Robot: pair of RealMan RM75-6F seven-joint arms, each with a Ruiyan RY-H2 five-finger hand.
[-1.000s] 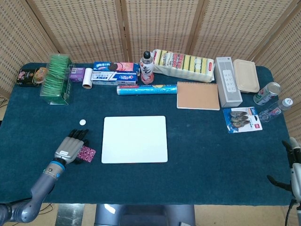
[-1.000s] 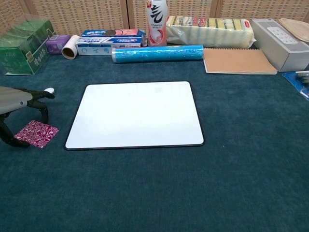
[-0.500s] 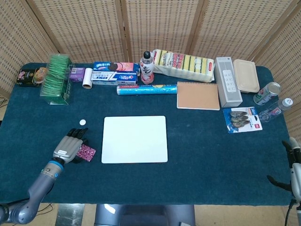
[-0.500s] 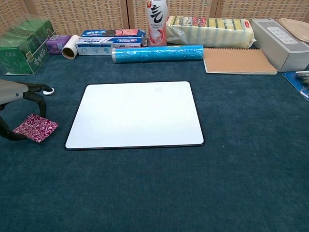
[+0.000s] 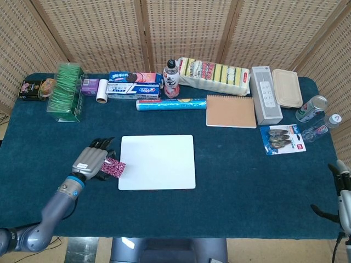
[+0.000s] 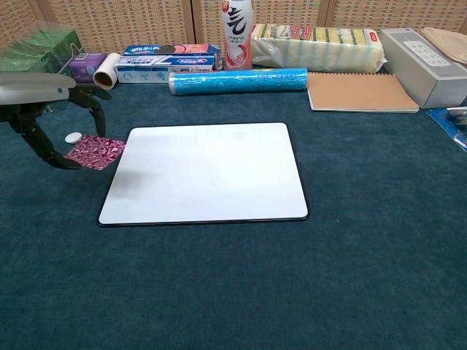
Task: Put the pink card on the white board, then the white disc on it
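Overhead, dark teal cloth tabletop [image 5: 230,181] before woven cane screens [image 5: 181,27] — left hand [image 5: 92,161], fingers [image 6: 45,144] holding pink card [image 6: 95,152].

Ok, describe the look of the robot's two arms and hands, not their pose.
The left hand has a light grey back plate and black fingers, on a grey-blue arm with a blue ring at the wrist. The right hand, at the frame's edge, shows pale grey parts and black fingers; its arm is mostly out of view.

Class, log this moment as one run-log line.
left hand: holds pink card raised | white board: bare | white disc: on cloth
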